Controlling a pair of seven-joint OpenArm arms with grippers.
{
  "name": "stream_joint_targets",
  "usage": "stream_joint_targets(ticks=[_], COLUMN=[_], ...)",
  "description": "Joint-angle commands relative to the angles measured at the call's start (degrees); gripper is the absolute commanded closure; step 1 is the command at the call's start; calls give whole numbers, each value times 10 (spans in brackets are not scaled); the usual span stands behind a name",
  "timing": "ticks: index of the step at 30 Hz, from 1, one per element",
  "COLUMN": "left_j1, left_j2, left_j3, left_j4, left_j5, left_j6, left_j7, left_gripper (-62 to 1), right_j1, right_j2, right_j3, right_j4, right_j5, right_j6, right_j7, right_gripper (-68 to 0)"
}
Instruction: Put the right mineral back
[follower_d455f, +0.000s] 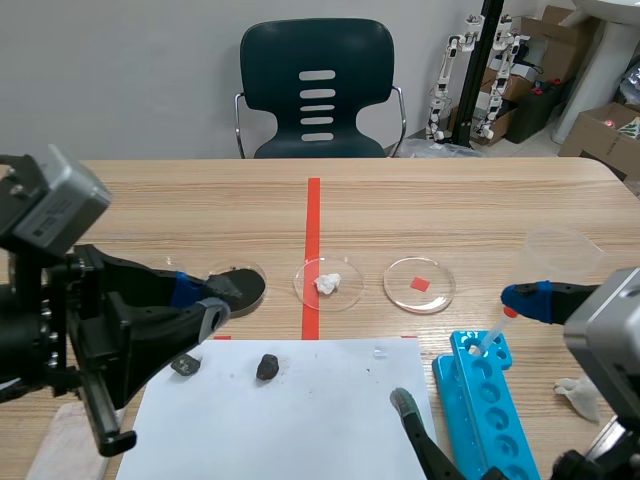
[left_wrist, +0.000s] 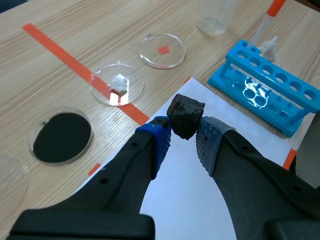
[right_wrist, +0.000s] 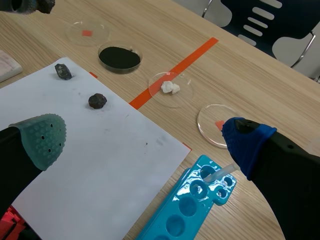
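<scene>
My left gripper (left_wrist: 184, 139) is shut on a dark, angular mineral (left_wrist: 185, 116), held up over the white paper (left_wrist: 200, 185). In the scene view the left gripper (follower_d455f: 203, 305) hangs in front of the dish of black powder (follower_d455f: 243, 287). Two more minerals lie on the paper (follower_d455f: 300, 420): a grey one (follower_d455f: 186, 364) and a dark one (follower_d455f: 267, 366). In the right wrist view they show as the grey mineral (right_wrist: 62, 71) and the dark mineral (right_wrist: 97, 100). My right gripper (right_wrist: 145, 142) is open over the paper's near right part, holding nothing.
A dish with a white lump (follower_d455f: 329, 283) sits on the red tape line, with a dish holding a red square (follower_d455f: 419, 284) to its right. A blue tube rack (follower_d455f: 485, 400) with a dropper lies right of the paper. A clear cup (follower_d455f: 560, 250) stands at the far right.
</scene>
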Motion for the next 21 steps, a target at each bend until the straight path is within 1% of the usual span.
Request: stream_joint_targets(ticks=[1,5,8,11,15,17,21], left_j1=[-24,-88,-137,-181,-236,-259,-297], left_j2=[6,8,21,49,101,128,181], left_j3=[20,92,149,192,228,240,254], left_j4=[5,-5,-25,-58,-120,-155,-226], left_j5=[-6,-13,-17,-17,-14,-4,23], left_j6=[16,78,123,153,194,202,202], left_j7=[7,48,68,85,103,104,106], left_gripper=[-116,-116,-116,-116,-116,-116,-116], right_j1=[4,4,4,4,4,4,4], right_j2=[6,6,6,6,6,6,6], right_j3=[5,5,5,5,5,5,5], right_j4=[5,5,5,5,5,5,5], right_j5=[6,6,6,6,6,6,6], right_j6=[0,0,0,0,0,0,0], right_j7=[9,9,9,9,9,9,9], right_gripper=[-679,-679,-679,-679,-679,-679,-679])
